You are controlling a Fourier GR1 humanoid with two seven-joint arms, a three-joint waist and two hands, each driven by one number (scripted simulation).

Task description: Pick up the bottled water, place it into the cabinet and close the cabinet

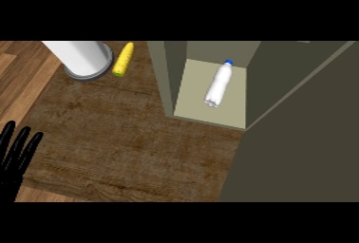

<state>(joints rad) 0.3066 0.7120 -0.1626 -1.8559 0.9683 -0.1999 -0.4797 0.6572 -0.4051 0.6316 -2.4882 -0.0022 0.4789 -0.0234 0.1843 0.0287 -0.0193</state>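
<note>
Fingers of the left hand straight, holding nothing, well left of the cabinet. Bottled water lies inside the cabinet: placement judged done. Cabinet door stands open; closing is left. Right hand not visible.

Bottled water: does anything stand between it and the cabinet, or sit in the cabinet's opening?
Nothing visible does. The bottled water already lies on its side inside the cabinet, whose door stands open at the view's right. The corn cob and the white cylinder sit on the counter to the cabinet's left, clear of the opening.
</note>
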